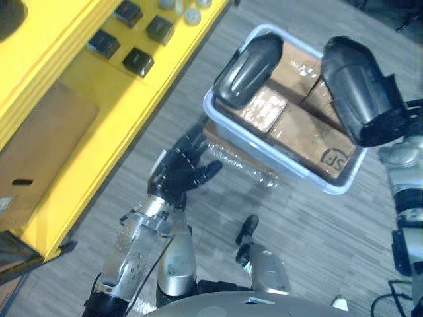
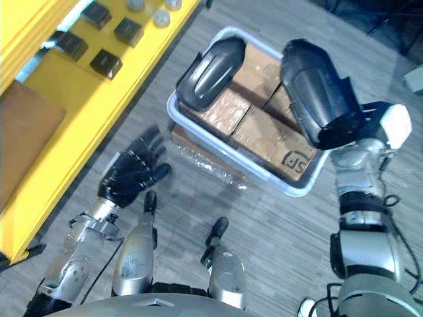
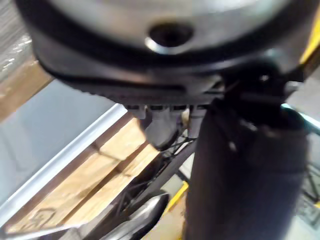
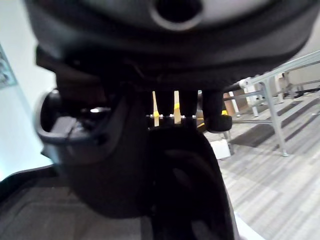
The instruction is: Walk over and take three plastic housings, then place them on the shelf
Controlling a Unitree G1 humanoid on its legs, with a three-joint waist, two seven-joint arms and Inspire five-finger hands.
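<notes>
You're looking down at a grey plank floor (image 1: 317, 238), with a yellow shelf (image 1: 112, 112) running along the robot's left side. Small black boxes (image 1: 137, 61) are sitting in a group on the shelf, and a flat cardboard sheet (image 1: 39, 152) is lying on it nearer the robot.

A pale plastic bin (image 1: 334, 187) is standing on the floor ahead, to the right of the shelf. It's holding cardboard boxes (image 1: 310, 135) packed side by side. A clear-wrapped flat pack (image 1: 228, 155) is lying on the floor against the bin's near side.

Your right hand (image 2: 373, 125) is clamping the lower end of a dark plastic housing (image 1: 353, 82), holding it up over the bin's right end with its rounded back facing the camera. The right wrist view is showing the housing's dark bulk close against the hand.

A second housing (image 1: 250, 69) is resting on top of the cardboard boxes at the bin's left end, tilted over the rim, with neither hand touching it.

Your left hand (image 1: 182, 172) is hanging over the bare floor between the shelf and the bin, just beside the wrapped pack. Its fingers are spread apart and it's carrying nothing. In the left wrist view, the bin's pale wall and the boxes inside are lying close in front of that hand.
</notes>
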